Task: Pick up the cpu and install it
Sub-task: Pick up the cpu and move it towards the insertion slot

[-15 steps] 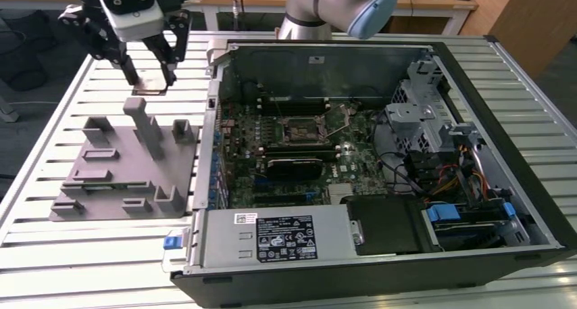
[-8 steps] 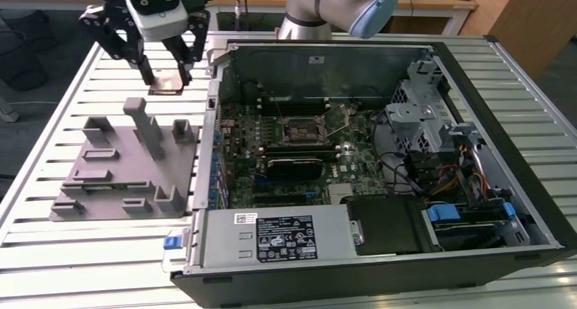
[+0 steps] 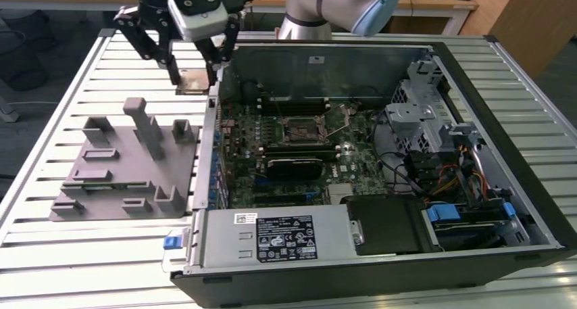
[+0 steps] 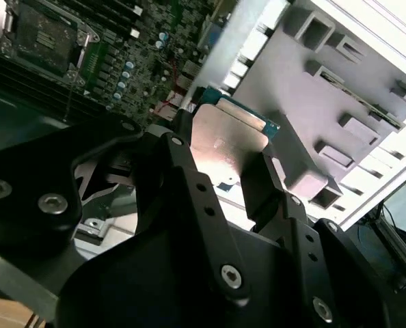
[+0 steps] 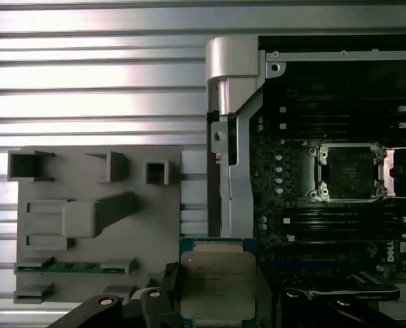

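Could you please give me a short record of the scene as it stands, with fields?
gripper: shut on the cpu
cpu: held above the table, beside the computer case's side wall
socket: inside the case, looks empty
tray: grey, on the table, at the exterior view's left of the case
task state: cpu picked up, not yet installed

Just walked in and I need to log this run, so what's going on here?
The arm's gripper is shut on the cpu and holds it in the air, above the spot where the grey tray meets the outer wall of the open case. The socket on the motherboard inside the case looks open and empty. The cpu is picked up but not yet installed.
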{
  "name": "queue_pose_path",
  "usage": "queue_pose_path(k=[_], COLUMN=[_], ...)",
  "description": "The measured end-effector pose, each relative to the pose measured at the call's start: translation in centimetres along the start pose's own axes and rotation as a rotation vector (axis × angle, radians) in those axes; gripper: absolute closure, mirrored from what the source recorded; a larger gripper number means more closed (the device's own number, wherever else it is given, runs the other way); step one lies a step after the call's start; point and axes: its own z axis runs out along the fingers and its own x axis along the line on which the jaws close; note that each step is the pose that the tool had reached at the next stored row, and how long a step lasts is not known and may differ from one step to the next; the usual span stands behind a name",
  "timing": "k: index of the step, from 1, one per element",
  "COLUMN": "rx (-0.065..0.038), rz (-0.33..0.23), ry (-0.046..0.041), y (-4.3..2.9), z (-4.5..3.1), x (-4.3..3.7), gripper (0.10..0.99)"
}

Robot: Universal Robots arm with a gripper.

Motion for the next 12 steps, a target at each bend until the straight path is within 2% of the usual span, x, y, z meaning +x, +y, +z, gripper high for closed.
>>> queue_pose_path(k=[12], rx=[0.000], rz=[0.000], ry=[0.0000], y=[0.32], z=[0.02], x=[-5.33], gripper=[0.553])
